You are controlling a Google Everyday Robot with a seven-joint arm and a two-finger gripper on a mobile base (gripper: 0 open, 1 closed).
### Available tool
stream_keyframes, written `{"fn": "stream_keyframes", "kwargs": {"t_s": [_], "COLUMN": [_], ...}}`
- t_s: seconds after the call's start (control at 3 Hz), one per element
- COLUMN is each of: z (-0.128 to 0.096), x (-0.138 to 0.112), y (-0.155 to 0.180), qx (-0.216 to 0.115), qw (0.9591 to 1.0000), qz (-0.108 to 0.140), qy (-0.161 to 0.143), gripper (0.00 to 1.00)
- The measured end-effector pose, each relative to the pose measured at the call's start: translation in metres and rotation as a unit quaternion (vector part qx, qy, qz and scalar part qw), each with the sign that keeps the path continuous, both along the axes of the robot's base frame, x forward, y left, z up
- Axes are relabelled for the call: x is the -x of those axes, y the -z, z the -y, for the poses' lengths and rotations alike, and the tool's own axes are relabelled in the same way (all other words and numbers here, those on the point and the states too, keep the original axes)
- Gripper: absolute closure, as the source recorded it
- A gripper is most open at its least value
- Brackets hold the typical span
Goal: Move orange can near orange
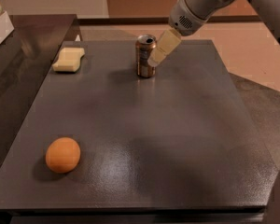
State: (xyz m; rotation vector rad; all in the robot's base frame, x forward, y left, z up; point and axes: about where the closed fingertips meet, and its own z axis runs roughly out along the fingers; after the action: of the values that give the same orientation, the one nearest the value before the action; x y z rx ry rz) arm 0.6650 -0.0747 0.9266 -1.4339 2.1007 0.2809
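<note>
The can (143, 59) stands upright on the dark grey table (154, 139), at the far side and a little right of the middle; its sides are brownish-orange with pale markings, its top is silver with a dark opening; a soft shadow lies on the table to its left. The tool (155, 59) comes down from the upper right on a pale grey arm (200, 6); its cream-coloured end slants down and to the left, and its tip lies just at the can's right side, over the can's upper half; whether it touches the can I cannot tell, and whether the tool is apart, together or clamped I cannot tell either.

The orange (63, 155) rests at the near left of the table, round and smooth, with a dark shadow under it; it is well apart from the can, with a wide stretch of bare table between them. A pale yellow sponge (68, 59) lies flat at the far left of the table, left of the can and roughly level with it, apart from it; beside the table on the left runs a darker, glossy counter (18, 64); beyond the table's far edge and to the right the floor (252, 55) is a pale tan.
</note>
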Motion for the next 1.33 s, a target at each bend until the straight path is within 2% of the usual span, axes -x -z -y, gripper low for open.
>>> {"fn": "stream_keyframes", "kwargs": {"t_s": [0.67,1.0,1.33], "z": [-0.026,-0.032,-0.037], "x": [-0.006,-0.011,-0.012], "y": [0.014,0.019,0.02], "qx": [-0.028,-0.036,-0.041], "qw": [0.9992,0.9987,0.9984], "qz": [-0.017,-0.022,-0.023], "qy": [-0.024,-0.028,-0.032], "gripper": [0.0,0.17,0.41]}}
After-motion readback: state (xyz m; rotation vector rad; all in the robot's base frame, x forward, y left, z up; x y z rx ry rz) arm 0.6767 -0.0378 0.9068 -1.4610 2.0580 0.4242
